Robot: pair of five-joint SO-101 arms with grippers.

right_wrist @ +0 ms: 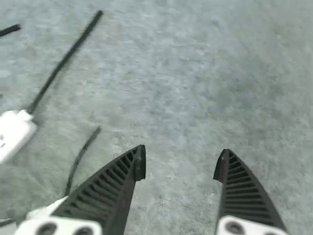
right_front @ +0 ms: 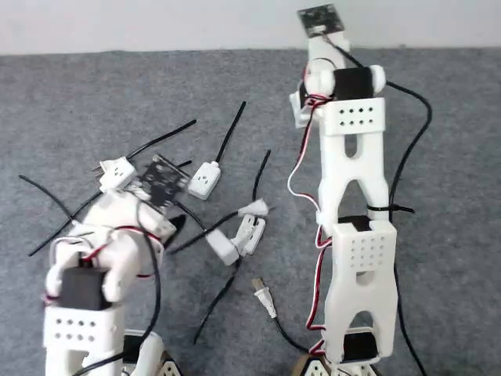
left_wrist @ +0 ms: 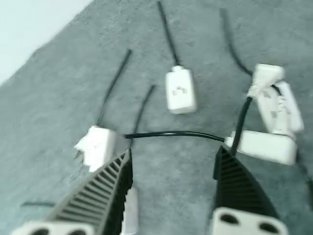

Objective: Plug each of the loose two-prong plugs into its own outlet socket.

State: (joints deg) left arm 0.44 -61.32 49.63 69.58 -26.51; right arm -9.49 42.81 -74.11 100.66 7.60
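Note:
My left gripper (left_wrist: 173, 157) is open well above the carpet, a black cord (left_wrist: 171, 134) running across just past its fingertips. Beyond it lies a white outlet socket (left_wrist: 180, 91), and a white two-prong plug (left_wrist: 96, 145) sits beside one finger. A cluster of a plug (left_wrist: 266, 76) and two white sockets (left_wrist: 281, 111) lies to the other side. My right gripper (right_wrist: 182, 164) is open above bare carpet, with a white socket (right_wrist: 12, 135) at the frame's edge. In the high view the socket (right_front: 203, 181), the cluster (right_front: 241, 233) and a loose plug (right_front: 264, 298) lie between the arms.
Black cords (right_front: 160, 139) fan out over the grey carpet around the left arm (right_front: 86, 290). The right arm (right_front: 356, 227) stretches up the right half of the table, with open carpet to its right and behind the cords.

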